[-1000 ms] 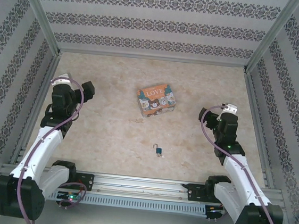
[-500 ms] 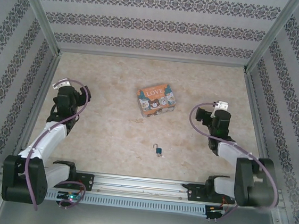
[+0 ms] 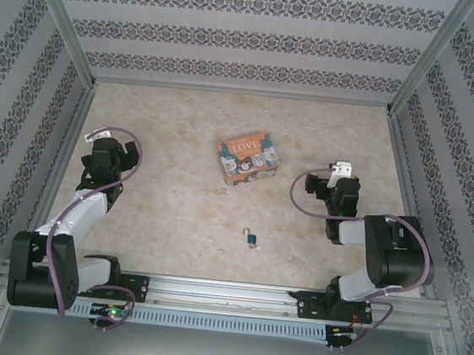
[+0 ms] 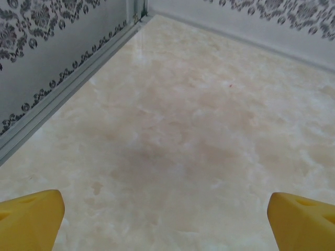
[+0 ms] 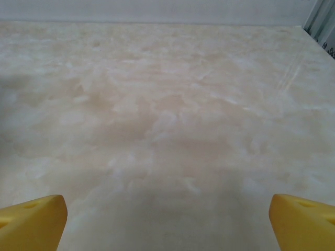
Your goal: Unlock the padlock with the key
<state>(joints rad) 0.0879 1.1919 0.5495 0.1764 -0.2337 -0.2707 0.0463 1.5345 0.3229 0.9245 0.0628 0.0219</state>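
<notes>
The padlock (image 3: 251, 239), tiny with a teal-blue body and a thin silvery shackle, lies on the marble-patterned floor in front of centre. The key is too small to tell apart in the top view. My left gripper (image 3: 119, 150) hovers at the left side, far from the padlock. Its yellow fingertips (image 4: 31, 217) stand wide apart over bare floor, so the left gripper (image 4: 167, 222) is open and empty. My right gripper (image 3: 321, 185) hangs at the right, up and right of the padlock. Its yellow fingertips (image 5: 34, 219) are equally spread, and the right gripper (image 5: 167, 222) holds nothing.
An orange "LOVE" picture box (image 3: 247, 158) lies behind the padlock near the middle. Patterned walls with metal rails (image 3: 56, 167) close in the left, right and far sides. The left wall and far corner (image 4: 137, 15) run close by the left gripper.
Both arms have reached down, their grippers dropping toward the floor. The left gripper drew slightly left and nearer; the right gripper shifted left. Both stayed open. Padlock and box have not moved.
</notes>
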